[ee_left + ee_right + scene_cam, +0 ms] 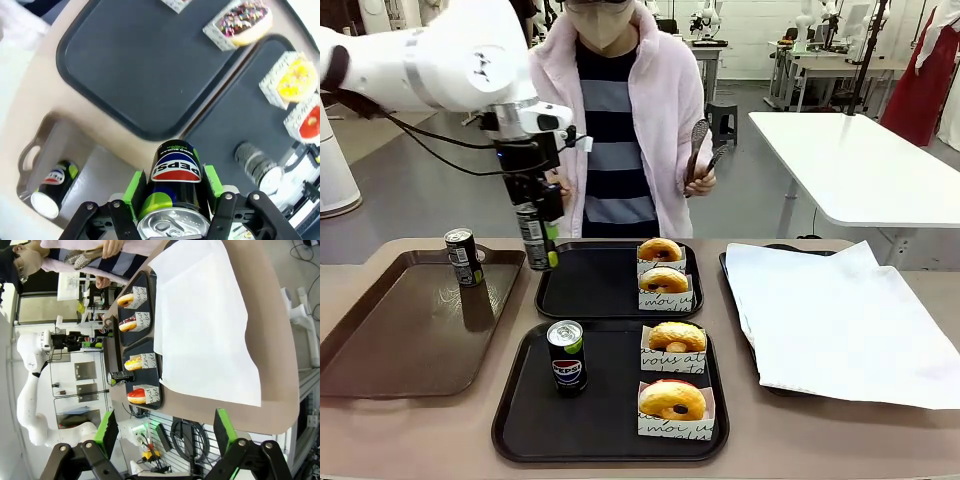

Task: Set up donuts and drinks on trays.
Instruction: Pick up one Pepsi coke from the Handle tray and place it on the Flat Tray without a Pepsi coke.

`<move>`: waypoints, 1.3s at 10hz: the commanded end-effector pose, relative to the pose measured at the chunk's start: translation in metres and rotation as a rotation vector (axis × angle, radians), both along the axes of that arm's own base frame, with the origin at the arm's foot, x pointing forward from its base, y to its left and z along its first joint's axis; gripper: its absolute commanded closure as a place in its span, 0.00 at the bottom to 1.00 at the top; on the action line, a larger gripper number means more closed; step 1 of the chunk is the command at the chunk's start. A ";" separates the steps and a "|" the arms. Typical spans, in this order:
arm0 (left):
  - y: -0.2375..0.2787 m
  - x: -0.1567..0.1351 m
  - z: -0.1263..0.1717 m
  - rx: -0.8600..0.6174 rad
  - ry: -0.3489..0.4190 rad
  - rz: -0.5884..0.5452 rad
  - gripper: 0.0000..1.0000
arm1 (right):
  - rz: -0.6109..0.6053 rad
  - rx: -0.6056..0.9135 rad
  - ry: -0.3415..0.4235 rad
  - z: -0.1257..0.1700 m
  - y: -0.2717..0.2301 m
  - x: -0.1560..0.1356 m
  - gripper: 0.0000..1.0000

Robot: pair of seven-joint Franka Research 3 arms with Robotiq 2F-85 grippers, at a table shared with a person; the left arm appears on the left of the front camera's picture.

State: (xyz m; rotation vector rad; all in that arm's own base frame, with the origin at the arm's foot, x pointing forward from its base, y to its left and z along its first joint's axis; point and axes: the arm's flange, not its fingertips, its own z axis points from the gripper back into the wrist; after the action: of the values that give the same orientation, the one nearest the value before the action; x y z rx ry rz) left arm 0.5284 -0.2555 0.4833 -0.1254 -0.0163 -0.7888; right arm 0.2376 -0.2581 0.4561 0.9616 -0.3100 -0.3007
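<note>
Above the left rim of the far matte black square tray [590, 300]: left gripper [539, 240] clamped on a slim black Pepsi can with green band [533, 238], held upright, clear of the surface. On that far tray, two glazed ring donuts in white script-printed paper holders [662, 272]. On the near matching black tray [520, 420]: a second upright black Pepsi can [566, 357], plus one yellow-glazed and one red-glazed donut in paper holders [675, 382]. On the larger brown tray [380, 340] at left, a third black can [464, 257], standing. Across the table, a person's hand [700, 182] holding black tongs [701, 150]. Right gripper [165, 435] with green-padded fingers spread wide, nothing between them.
</note>
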 end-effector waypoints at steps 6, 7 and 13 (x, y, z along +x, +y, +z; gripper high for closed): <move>-0.074 0.040 -0.068 0.088 -0.150 0.118 0.41 | 0.005 0.004 0.011 0.001 0.000 -0.002 0.00; -0.078 0.041 -0.075 0.096 -0.158 0.121 0.41 | 0.005 0.004 0.011 0.001 0.000 -0.002 0.00; -0.090 0.051 -0.107 0.102 -0.207 0.123 0.41 | 0.005 0.004 0.011 0.001 0.000 -0.002 0.00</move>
State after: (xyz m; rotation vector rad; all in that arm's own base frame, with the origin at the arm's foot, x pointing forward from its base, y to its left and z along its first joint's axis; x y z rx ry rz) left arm 0.5764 -0.3403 0.3753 0.0195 -0.1455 -0.6947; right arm 0.2376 -0.2581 0.4562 0.9615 -0.3101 -0.3007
